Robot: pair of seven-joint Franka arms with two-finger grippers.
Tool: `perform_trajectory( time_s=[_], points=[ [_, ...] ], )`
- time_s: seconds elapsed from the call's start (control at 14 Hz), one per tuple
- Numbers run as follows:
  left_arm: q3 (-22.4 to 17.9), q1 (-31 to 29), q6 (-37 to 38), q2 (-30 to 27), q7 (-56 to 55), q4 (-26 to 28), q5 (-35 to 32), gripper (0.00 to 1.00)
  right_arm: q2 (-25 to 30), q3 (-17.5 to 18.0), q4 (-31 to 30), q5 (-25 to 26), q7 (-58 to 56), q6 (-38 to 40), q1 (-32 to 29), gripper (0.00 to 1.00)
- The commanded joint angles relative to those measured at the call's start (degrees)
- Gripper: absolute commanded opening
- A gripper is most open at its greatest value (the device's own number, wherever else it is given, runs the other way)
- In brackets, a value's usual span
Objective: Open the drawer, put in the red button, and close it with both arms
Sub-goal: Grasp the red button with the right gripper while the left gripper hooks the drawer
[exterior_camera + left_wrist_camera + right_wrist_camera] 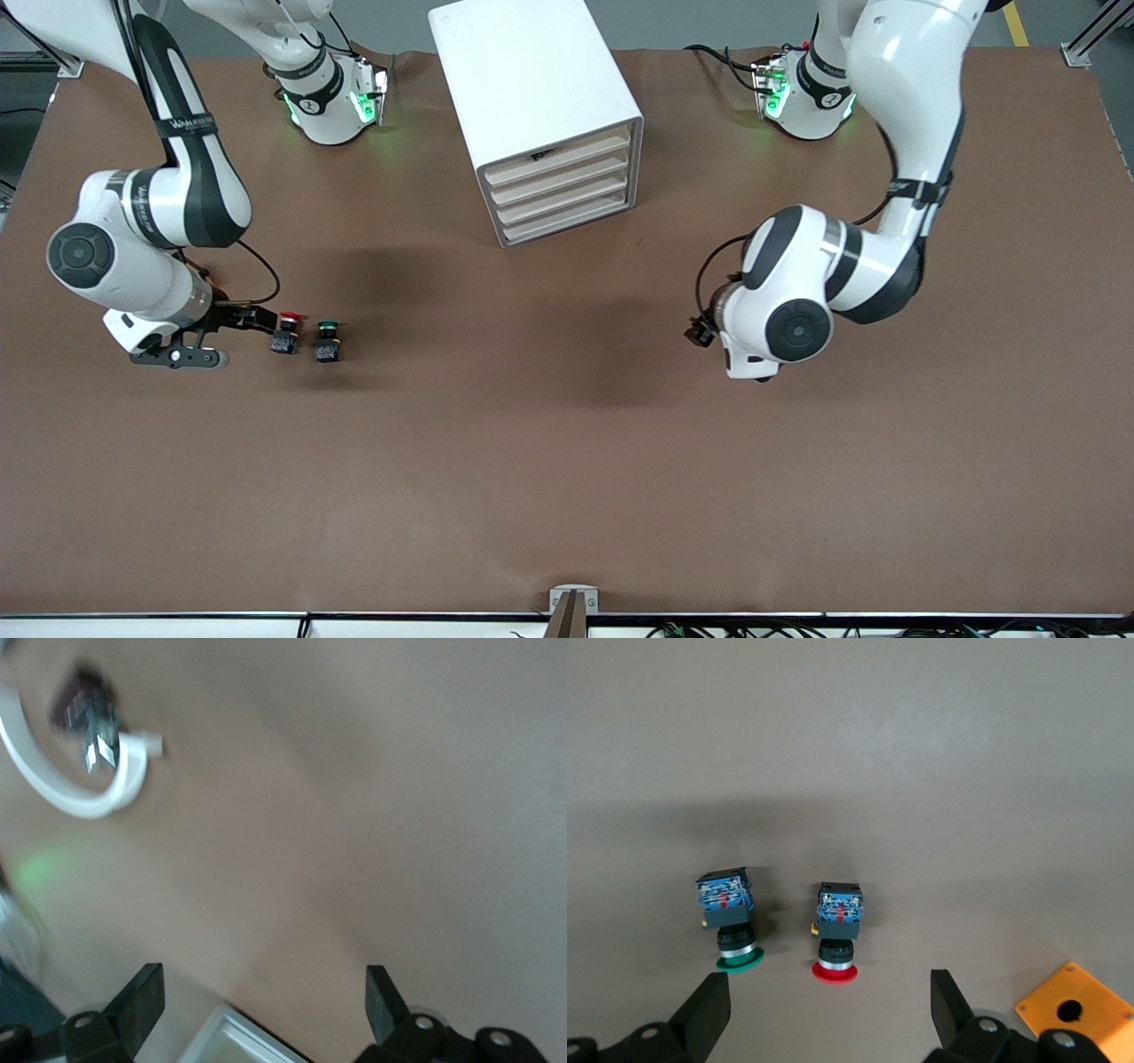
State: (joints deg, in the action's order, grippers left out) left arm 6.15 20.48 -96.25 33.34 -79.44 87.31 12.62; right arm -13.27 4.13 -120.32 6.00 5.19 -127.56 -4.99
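Nearest the front camera, the green button [328,340] and the red button [287,332] are seen side by side on the table [567,496], so nothing's done yet: every drawer [562,182] in the cabinet [532,80] looks shut. Right gripper [257,321] hovers well above the table beside the red button, fingers spread wide, nothing held. Left gripper [266,1001] hangs over bare table toward the left arm's end, equally wide and empty.

The right arm [190,168] has a black band with pale letters on it. They are too small to read for sure, but they may begin with "WA". Each arm base, the right one [328,102] and the left one [811,102], wears a black ring with a small white sign. No other words or numbers show.
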Motion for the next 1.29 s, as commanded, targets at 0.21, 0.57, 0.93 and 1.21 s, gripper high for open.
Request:
perform_trajectory(
  time_s=[0.21,0.57,0.93,1.21],
  points=[
    [-0.4,5.2,1.2,5.1,-27.1,-2.3,6.4,1.0,-7.2,0.6,-0.9,1.1,-0.2,-8.0,-2.7,1.0],
    [-0.4,6.9,3.5,7.8,-36.3,-2.2,19.6,1.0,-9.6,0.5,-1.0,1.1,0.9,-8.7,-2.9,1.0],
    [-0.4,11.8,5.5,9.2,-42.4,-2.2,26.9,1.0,-10.3,0.5,-4.9,1.1,0.9,-13.9,-2.9,1.0],
    [-0.4,13.3,9.8,9.2,-47.4,-2.2,32.4,0.94,-10.4,0.4,-5.9,1.1,0.9,-13.7,-2.8,1.0]
  ],
)
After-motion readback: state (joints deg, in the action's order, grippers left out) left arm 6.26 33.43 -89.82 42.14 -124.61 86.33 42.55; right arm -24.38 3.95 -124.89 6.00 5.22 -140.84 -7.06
